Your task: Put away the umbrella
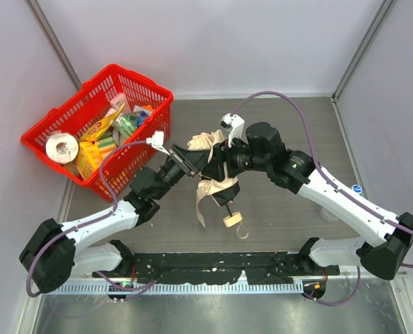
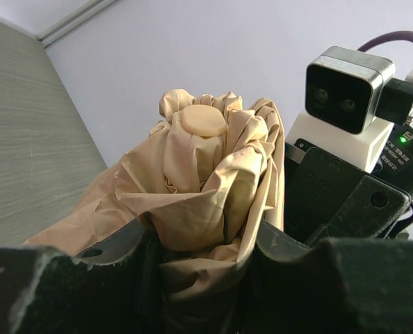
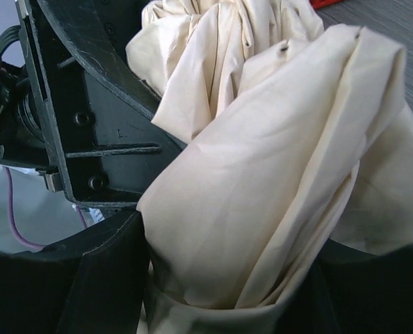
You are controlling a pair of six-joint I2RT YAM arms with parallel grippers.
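Observation:
The umbrella (image 1: 218, 186) is a bunched beige fabric bundle held above the table's middle, its tan handle (image 1: 232, 220) with a cord loop hanging low toward the near side. My left gripper (image 1: 192, 161) comes in from the left and is shut on the folded fabric; in the left wrist view the umbrella (image 2: 206, 174) fills the gap at the left gripper (image 2: 203, 257), its round tan cap (image 2: 201, 120) pointing up. My right gripper (image 1: 217, 163) meets it from the right. In the right wrist view the umbrella (image 3: 276, 174) lies between the part-open fingers of the right gripper (image 3: 227, 278).
A red basket (image 1: 133, 76) with a tape roll (image 1: 61, 148) and several packets stands at the back left, against the left wall. Grey walls close in the table on three sides. The two wrists sit very close together, the right wrist's camera (image 2: 345, 90) just beside the left fingers.

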